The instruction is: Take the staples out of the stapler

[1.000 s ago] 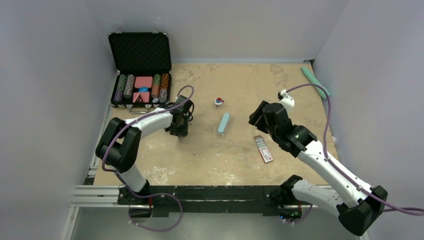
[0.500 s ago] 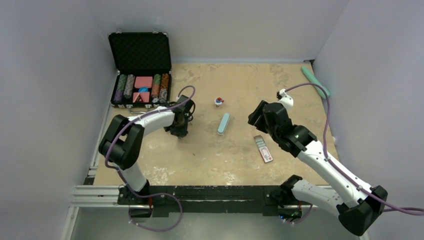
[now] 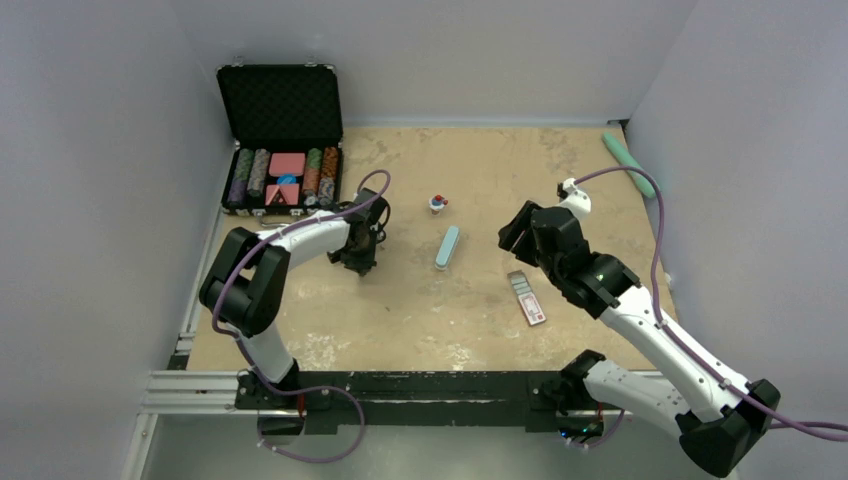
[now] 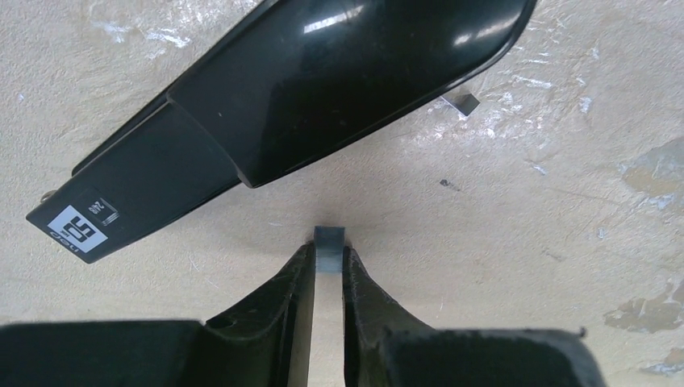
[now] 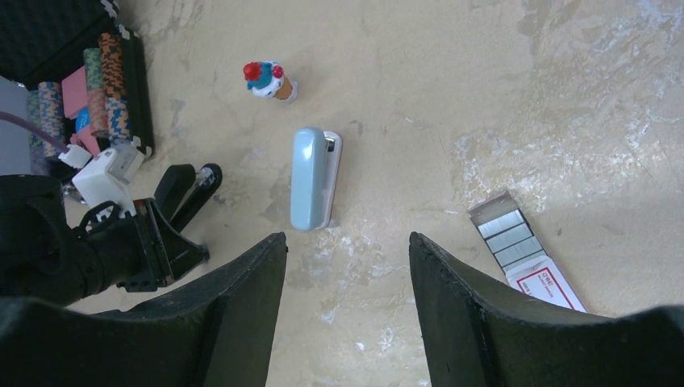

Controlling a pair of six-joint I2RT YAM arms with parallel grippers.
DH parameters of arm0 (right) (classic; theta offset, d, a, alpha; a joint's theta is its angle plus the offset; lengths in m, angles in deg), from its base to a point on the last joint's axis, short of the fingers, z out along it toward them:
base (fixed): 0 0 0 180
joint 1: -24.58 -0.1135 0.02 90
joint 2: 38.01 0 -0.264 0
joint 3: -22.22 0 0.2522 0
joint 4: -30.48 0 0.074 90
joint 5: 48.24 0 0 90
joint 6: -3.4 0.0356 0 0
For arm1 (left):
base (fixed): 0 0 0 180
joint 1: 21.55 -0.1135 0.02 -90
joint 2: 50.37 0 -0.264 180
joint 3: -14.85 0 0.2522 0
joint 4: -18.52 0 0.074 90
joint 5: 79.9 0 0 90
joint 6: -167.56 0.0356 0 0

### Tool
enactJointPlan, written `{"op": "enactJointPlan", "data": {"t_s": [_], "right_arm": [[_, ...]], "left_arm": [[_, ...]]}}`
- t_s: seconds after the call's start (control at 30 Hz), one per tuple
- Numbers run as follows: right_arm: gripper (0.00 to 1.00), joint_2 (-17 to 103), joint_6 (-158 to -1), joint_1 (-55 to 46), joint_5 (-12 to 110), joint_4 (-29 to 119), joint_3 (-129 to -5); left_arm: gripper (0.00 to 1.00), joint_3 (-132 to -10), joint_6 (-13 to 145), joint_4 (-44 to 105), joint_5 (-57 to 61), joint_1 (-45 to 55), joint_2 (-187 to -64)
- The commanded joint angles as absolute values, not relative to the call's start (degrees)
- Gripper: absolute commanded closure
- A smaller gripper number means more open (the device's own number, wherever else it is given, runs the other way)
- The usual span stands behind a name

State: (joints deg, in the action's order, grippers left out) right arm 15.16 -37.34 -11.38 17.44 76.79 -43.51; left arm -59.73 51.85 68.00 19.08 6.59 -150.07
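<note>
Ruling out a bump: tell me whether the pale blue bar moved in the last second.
No. The pale blue bar keeps its spot and tilt, just nearer than the small red-topped figure and left of the flat red-and-white pack.

The left pincer (image 4: 328, 256) has narrowed, its fingertips now pinching the staples (image 4: 329, 240) between them.

Top: fixed high behind arm bases (image 3: 290, 385), looking down on whole table (image 3: 420, 320). Left wrist: facing down, very near stapler (image 4: 323, 72). Right wrist: higher, facing down and forward; shares blue bar (image 5: 310, 177), case (image 5: 48, 40) with top.
</note>
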Motion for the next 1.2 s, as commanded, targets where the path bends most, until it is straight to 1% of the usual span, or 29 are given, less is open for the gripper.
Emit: {"op": "enactJointPlan", "data": {"t_s": [0.0,0.13,0.33,0.4,0.5,0.6,0.7,0.73,0.83,0.87,0.9,0.93,1.17], "right_arm": [[0.39,13.14,-38.89,-11.44,17.97,76.04,-45.42],[0.39,12.58,-39.68,-11.45,18.27,75.88,-45.74],[0.4,10.72,-42.96,-11.45,19.54,74.89,-46.59],[0.4,9.54,-43.56,-11.45,18.6,75.09,-47.14],[0.4,7.73,-44.59,-11.45,16.94,76.01,-48.2],[0.4,6.41,-45.74,-11.5,14.89,76.91,-49.38],[0.39,5.39,-44.35,-11.41,10.07,80.29,-51.68],[0.37,5.0,-43.8,-11.37,8.61,81.31,-52.69],[0.24,3.97,-42.34,-11.39,5.0,83.65,-54.2],[0.18,3.83,-42.7,-11.3,4.54,83.46,-54.55],[0.08,3.79,-42.92,-11.28,4.42,83.48,-55.01],[0.02,4.01,-43.73,-11.21,4.79,83.09,-55.41],[0.01,5.24,-46.98,-11.02,6.97,81.21,-58.6]], "left_arm": [[0.83,-61.66,54.0,68.41,18.26,7.06,-148.09],[0.85,-64.17,55.36,70.26,17.69,8.69,-146.88],[0.86,-71.38,57.7,74.48,15.61,11.14,-145.45],[0.88,-73.52,58.59,75.01,13.4,11.63,-144.77],[0.88,-76.41,60.16,74.26,8.02,12.74,-144.44],[0.88,-81.04,62.6,74.55,4.91,15.11,-146.26],[0.89,-86.28,65.45,75.46,2.58,18.74,-149.26],[0.89,-87.93,66.27,75.54,1.47,19.89,-150.38],[0.89,-93.71,68.16,76.15,-1.56,22.36,-154.46],[0.89,-96.72,69.13,76.64,-2.55,23.12,-156.54],[0.89,-98.87,69.86,77.12,-3.63,23.95,-158.14],[0.89,-100.84,70.55,77.49,-4.28,24.78,-159.8],[0.89,-114.43,73.92,79.02,-5.59,28.48,-171.18]]}}
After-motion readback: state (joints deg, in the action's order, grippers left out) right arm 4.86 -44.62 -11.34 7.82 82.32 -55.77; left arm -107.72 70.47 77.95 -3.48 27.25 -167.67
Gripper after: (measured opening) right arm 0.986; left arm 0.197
